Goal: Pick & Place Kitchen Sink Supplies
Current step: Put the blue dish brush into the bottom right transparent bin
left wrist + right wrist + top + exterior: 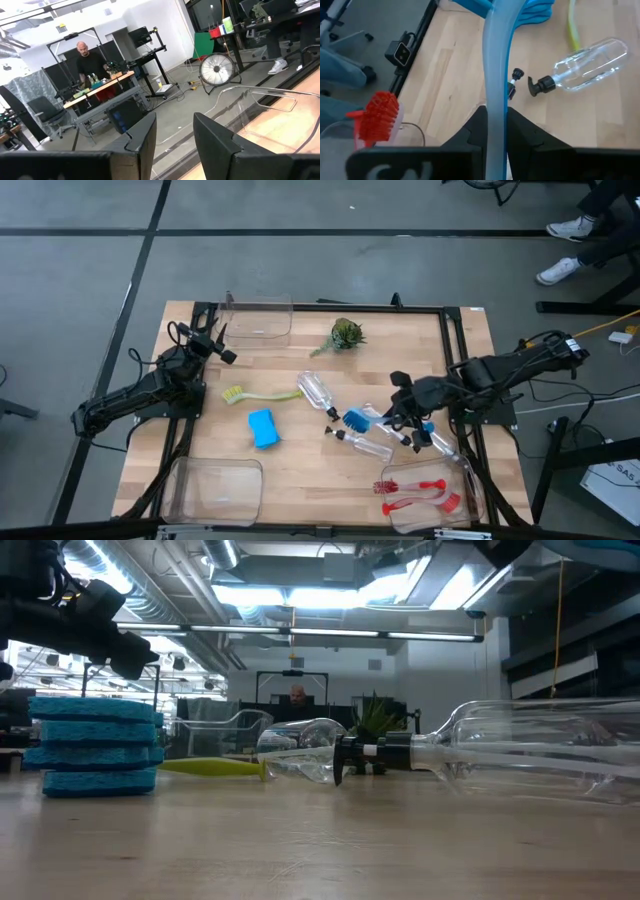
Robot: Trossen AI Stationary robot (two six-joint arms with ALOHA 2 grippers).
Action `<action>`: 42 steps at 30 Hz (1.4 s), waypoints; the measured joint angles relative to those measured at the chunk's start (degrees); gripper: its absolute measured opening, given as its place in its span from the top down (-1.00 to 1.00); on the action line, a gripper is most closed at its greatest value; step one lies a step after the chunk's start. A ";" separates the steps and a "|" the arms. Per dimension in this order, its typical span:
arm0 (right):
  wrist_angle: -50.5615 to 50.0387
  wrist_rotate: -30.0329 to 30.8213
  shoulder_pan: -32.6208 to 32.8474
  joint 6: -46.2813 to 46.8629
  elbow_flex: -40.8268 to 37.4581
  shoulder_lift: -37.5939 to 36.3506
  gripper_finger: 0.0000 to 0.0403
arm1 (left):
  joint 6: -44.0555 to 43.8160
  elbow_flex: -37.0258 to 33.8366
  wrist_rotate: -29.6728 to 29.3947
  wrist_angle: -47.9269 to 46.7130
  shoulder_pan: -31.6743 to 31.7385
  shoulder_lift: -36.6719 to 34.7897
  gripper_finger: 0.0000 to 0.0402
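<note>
The blue brush point(496, 75) is gripped by its handle in the right pincer point(495, 131). The left pincer point(172, 137) is held partly open and empty. Three pump bottles and two red brushes point(420, 494) are counted.

Overhead, tabletop-level, two wrist-mounted views.

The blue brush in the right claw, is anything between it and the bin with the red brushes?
Nothing visible blocks it. The right claw is shut on the blue brush; a clear bottle lies beside it, off the way to the bin.

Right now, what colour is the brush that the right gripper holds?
Blue brush, clearest in the right wrist view.
</note>
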 joint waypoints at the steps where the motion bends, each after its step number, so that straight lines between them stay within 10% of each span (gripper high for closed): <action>1: 0.00 -0.92 -0.16 -0.35 0.01 0.00 0.78 | 0.01 0.01 0.00 0.00 0.01 0.00 0.38; 42: -1.62 -14.95 2.15 3.51 -0.08 1.22 0.78 | 0.01 0.01 0.00 -0.02 0.01 0.00 0.38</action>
